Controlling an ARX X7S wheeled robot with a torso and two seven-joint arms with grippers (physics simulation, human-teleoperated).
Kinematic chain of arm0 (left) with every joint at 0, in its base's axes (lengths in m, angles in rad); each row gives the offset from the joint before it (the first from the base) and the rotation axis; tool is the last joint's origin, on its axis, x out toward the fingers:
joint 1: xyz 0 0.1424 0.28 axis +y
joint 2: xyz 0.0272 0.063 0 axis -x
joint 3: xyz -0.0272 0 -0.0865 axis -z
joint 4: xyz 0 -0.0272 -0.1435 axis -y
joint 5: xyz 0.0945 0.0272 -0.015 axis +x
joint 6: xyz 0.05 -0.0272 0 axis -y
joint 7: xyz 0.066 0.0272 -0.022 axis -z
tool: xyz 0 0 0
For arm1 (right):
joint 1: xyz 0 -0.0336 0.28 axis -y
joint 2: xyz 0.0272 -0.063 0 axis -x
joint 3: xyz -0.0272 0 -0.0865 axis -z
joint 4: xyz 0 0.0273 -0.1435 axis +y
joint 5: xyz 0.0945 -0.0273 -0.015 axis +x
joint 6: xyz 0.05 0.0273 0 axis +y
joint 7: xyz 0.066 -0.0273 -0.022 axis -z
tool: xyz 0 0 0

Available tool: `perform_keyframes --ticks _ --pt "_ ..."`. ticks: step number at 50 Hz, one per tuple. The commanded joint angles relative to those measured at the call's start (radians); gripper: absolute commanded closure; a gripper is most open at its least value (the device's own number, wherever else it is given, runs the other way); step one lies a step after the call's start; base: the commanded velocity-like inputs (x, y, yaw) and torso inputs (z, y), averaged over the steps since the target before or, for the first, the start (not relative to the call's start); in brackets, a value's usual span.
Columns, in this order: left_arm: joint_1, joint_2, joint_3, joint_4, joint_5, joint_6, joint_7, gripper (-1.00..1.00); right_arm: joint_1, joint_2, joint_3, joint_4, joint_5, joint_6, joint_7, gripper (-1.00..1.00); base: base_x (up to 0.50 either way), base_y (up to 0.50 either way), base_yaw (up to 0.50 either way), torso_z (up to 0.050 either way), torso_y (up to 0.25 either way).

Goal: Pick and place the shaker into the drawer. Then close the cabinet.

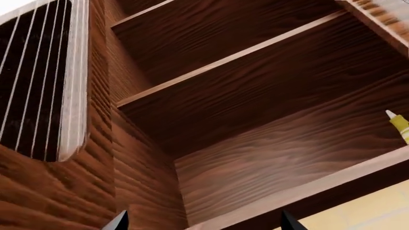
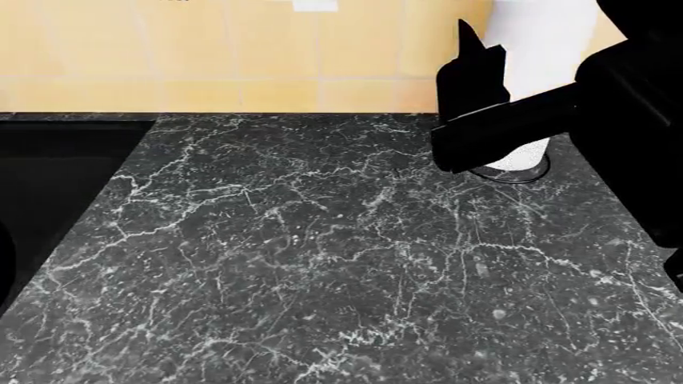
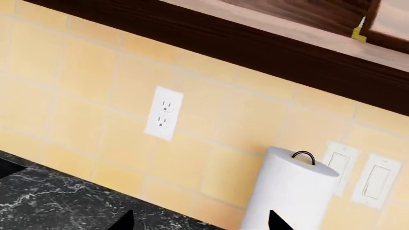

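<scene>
Black marble countertop (image 2: 320, 264), veined in white, fills the head view, with a dark sink recess (image 2: 53, 176) at nine o'clock and yellow tiled wall (image 2: 213, 56) along twelve. At about two o'clock the right arm (image 2: 533, 120) crosses as a black blocky mass, partly covering the tall white paper towel roll (image 2: 529, 80) on its black ring base. Neither the shaker nor the drawer shows in any view, so their whereabouts cannot be told.

The left wrist view shows most of the open wall cabinet (image 1: 255, 120): reddish-brown wood with wavy grain, two flat shelves (image 1: 223, 60) with pale front edges, and a door (image 1: 38, 81) with a dark pane crossed by thin light bars. A small yellow bottle with a white pointed tip (image 1: 399, 124) stands at the cabinet's floor edge. The left gripper (image 1: 201, 223) shows just two black fingertips set wide apart with nothing between them.

The right wrist view best shows the wall fittings: a white double outlet (image 3: 164, 113), then the smooth white cylinder with a black wire loop on top, then two white rocker switches (image 3: 377, 179). Above runs the cabinet's dark underside, with a yellow speck (image 3: 359, 32), possibly that same bottle. The right gripper (image 3: 201, 221) likewise shows two black tips spread wide, holding nothing.
</scene>
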Motion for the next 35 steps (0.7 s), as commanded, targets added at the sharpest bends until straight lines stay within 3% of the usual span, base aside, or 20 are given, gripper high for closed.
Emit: perform_keyframes --ticks 1,35 --pt "-0.005 0.002 -0.009 0.001 -0.011 0.000 -0.003 -1.00 0.005 -0.003 -0.007 -0.002 0.004 -0.006 0.005 -1.00 0.00 0.50 0.00 0.000 0.000" --pt "-0.008 0.014 -0.016 -0.002 -0.016 -0.007 -0.002 -1.00 0.001 0.010 -0.017 0.000 -0.009 -0.015 -0.012 -1.00 0.00 0.50 0.00 0.000 0.000"
